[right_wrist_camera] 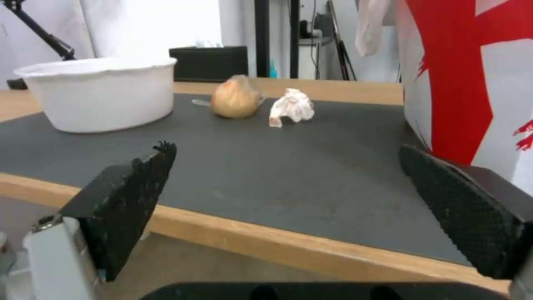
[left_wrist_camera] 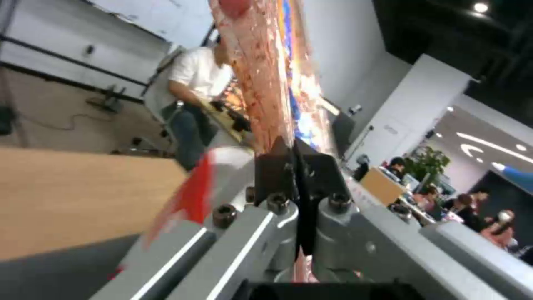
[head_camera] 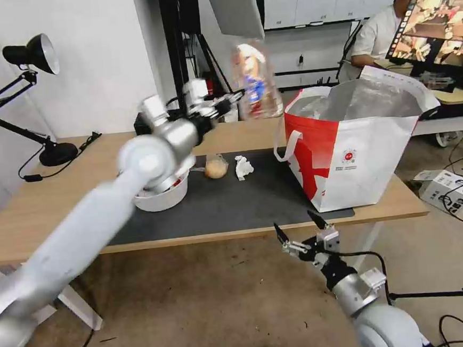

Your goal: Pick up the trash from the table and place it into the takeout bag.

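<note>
While the left arm reached forward and up across the table (head_camera: 42, 210), its gripper (head_camera: 234, 95) was raised above the far edge, level with the bag's rim. Its fingers (left_wrist_camera: 277, 166) were pressed together on one edge of the clear tray (head_camera: 256, 80), which hung upright in the air, just left of the bag (head_camera: 358, 147) and not yet over its opening. From the left wrist, the tray (left_wrist_camera: 261, 66) showed red-stained scraps inside.

The right arm sat low, in front of the table's near edge, forearm angled up from the floor side. Its gripper (head_camera: 300, 229) stood wide open and empty, both black pads (right_wrist_camera: 130, 196) spread far apart, facing the mat (right_wrist_camera: 277, 166).

Items counted on the mat (head_camera: 234, 205): one white bowl (head_camera: 161, 197), partly hidden behind the left arm; one small bag with a yellowish lump (head_camera: 216, 168); one crumpled tissue (head_camera: 243, 168). The lump and tissue lay just beside each other, apart from the bowl. From the right wrist the same three showed: bowl (right_wrist_camera: 100, 98), lump (right_wrist_camera: 235, 98), tissue (right_wrist_camera: 291, 107).

One takeout bag stood upright at the right end of the mat, mouth open, foil lining visible, one strap handle (head_camera: 288, 142) hanging on its left side.

One desk lamp (head_camera: 35, 60) stood at the table's far left corner.
</note>
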`<state>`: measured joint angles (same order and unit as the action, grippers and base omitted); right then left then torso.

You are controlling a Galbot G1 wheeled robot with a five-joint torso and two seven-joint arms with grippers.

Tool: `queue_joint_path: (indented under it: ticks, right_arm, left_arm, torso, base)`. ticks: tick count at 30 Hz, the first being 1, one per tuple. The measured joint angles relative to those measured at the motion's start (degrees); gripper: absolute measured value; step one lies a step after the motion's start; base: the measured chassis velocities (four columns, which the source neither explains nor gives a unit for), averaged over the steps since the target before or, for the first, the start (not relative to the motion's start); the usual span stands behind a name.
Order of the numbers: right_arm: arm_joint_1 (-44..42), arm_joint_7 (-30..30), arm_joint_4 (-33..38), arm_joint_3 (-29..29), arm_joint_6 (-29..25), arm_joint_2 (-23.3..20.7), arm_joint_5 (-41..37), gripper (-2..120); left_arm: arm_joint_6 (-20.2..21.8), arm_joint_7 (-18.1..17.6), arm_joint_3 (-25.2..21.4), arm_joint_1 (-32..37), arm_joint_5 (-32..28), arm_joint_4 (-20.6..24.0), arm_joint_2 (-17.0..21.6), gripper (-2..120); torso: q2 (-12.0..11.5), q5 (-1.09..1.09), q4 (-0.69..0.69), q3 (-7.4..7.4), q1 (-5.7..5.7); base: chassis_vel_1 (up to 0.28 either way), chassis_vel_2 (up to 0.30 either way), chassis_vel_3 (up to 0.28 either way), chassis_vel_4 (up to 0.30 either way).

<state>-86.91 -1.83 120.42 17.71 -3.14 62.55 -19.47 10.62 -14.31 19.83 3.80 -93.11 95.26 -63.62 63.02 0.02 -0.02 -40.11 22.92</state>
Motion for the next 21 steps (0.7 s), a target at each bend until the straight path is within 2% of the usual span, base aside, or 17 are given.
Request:
queue_joint_path:
  ticks: [1,4,5,7,8,10,11,13,14,16,21]
  right_arm:
    - [0.0,0.0,0.0,0.0,0.0,0.0,0.0,100]
    - [0.0,-0.05,0.01,-0.24,0.07,0.27,0.95,100]
    - [0.0,-0.05,0.01,-0.24,0.07,0.27,0.95,100]
    - [-0.17,-0.05,0.02,-0.35,0.12,0.34,1.17,100]
    - [-0.17,-0.05,0.02,-0.35,0.12,0.34,1.17,100]
    - [-0.43,-0.05,-0.02,-0.37,0.15,0.51,1.27,100]
    - [-0.43,-0.05,-0.02,-0.37,0.15,0.51,1.27,100]
    - [-0.7,-0.05,-0.1,-0.43,0.18,0.71,1.36,100]
    - [-0.81,-0.05,-0.12,-0.47,0.19,0.76,1.4,100]
    - [-0.91,-0.05,-0.12,-0.5,0.19,0.79,1.43,100]
    - [-1.2,-0.05,-0.05,-0.45,0.19,0.67,1.44,100]
  left_arm:
    - [0.0,0.0,0.0,0.0,0.0,0.0,0.0,0]
    - [-1.08,-1.53,3.7,-4.74,2.64,-6.46,-7.64,0]
    - [-1.08,-1.53,3.7,-4.74,2.64,-6.46,-7.64,0]
    - [-1.63,-2.51,6.19,-6.94,6.87,-11.1,-12.77,0]
    - [-1.63,-2.51,6.19,-6.94,6.87,-11.1,-12.77,0]
    - [-2.35,-2.95,9.58,-8.39,13.64,-16.18,-16.87,0]
    - [-2.35,-2.95,9.58,-8.39,13.64,-16.18,-16.87,0]
    - [-3.38,-3.1,13.03,-9.12,22.01,-20.98,-20.08,0]
    - [-3.77,-2.99,14.19,-9.22,24.89,-22.49,-21.0,0]
    - [-3.96,-2.75,14.96,-9.23,26.56,-23.25,-21.6,0]
    - [-3.93,-2.15,16.34,-8.75,27.1,-22.68,-22.04,0]
  torso:
    - [0.0,0.0,0.0,0.0,0.0]
    - [0.0,0.0,0.02,0.0,0.0]
    - [0.0,0.0,0.02,0.0,0.0]
    - [0.0,0.01,0.0,0.0,0.0]
    - [0.0,0.01,0.0,0.0,0.0]
    - [0.0,0.01,0.0,0.0,0.0]
    - [0.0,0.01,0.0,0.0,0.0]
    - [0.0,0.0,0.0,0.0,0.0]
    - [0.0,0.0,0.0,0.0,0.01]
    - [0.0,0.0,0.0,-0.01,0.01]
    - [0.0,-0.02,0.01,0.0,0.0]
  base:
    - [0.0,0.0,0.0,0.0]
    - [0.0,0.0,0.0,0.0]
    - [0.0,0.0,0.0,0.0]
    - [0.0,0.0,0.0,0.0]
    - [0.0,0.0,0.0,0.0]
    - [0.0,0.0,0.0,0.0]
    - [0.0,0.0,0.0,0.0]
    - [0.0,0.0,0.0,0.0]
    - [0.0,0.0,0.0,0.0]
    - [0.0,0.0,0.0,0.0]
    - [0.0,0.0,0.0,0.0]
